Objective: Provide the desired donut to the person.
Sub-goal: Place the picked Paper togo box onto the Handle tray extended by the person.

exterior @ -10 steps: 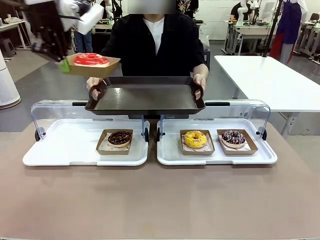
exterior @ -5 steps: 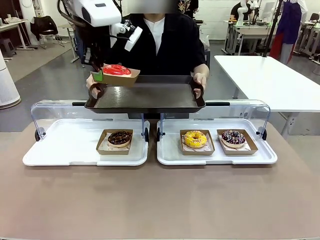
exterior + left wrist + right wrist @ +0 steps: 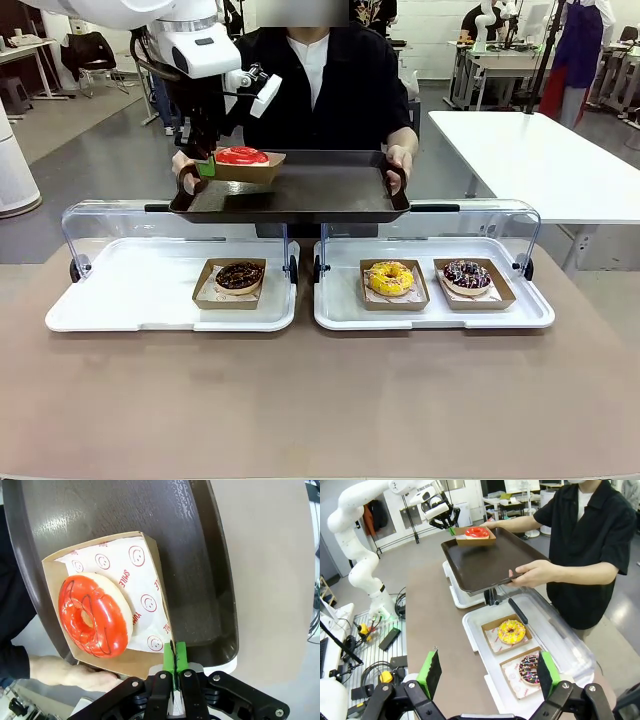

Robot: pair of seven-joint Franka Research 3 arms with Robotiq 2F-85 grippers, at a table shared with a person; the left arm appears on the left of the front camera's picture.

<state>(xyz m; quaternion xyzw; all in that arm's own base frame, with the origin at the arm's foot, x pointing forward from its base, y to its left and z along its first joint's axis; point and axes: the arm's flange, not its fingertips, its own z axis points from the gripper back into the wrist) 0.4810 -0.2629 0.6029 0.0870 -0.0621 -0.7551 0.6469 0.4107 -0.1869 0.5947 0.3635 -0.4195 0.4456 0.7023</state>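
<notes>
A red-glazed donut (image 3: 240, 156) (image 3: 95, 615) (image 3: 477, 532) lies in a brown cardboard box (image 3: 262, 170) (image 3: 125, 659) lined with printed paper. My left gripper (image 3: 207, 165) (image 3: 175, 652) (image 3: 449, 527) is shut on the box's edge. The box sits at the left far corner of a dark serving tray (image 3: 320, 190) (image 3: 100, 505) (image 3: 490, 560); whether it rests on the tray I cannot tell. The person (image 3: 330, 90) (image 3: 590, 540) in a black top holds the tray by both handles, one hand (image 3: 70, 672) just beside the box. My right gripper (image 3: 488, 675) is open, high over the table.
Two white display trays (image 3: 150, 300) (image 3: 520, 312) with raised clear lids stand on the brown table. The left holds a chocolate donut (image 3: 239, 277); the right holds a yellow donut (image 3: 390, 277) (image 3: 511, 631) and a sprinkled chocolate one (image 3: 467, 275) (image 3: 529, 669). A white table (image 3: 540, 160) stands at the far right.
My left arm has carried the boxed red donut rightward and down, from high at the left to the left corner of the person's tray.
</notes>
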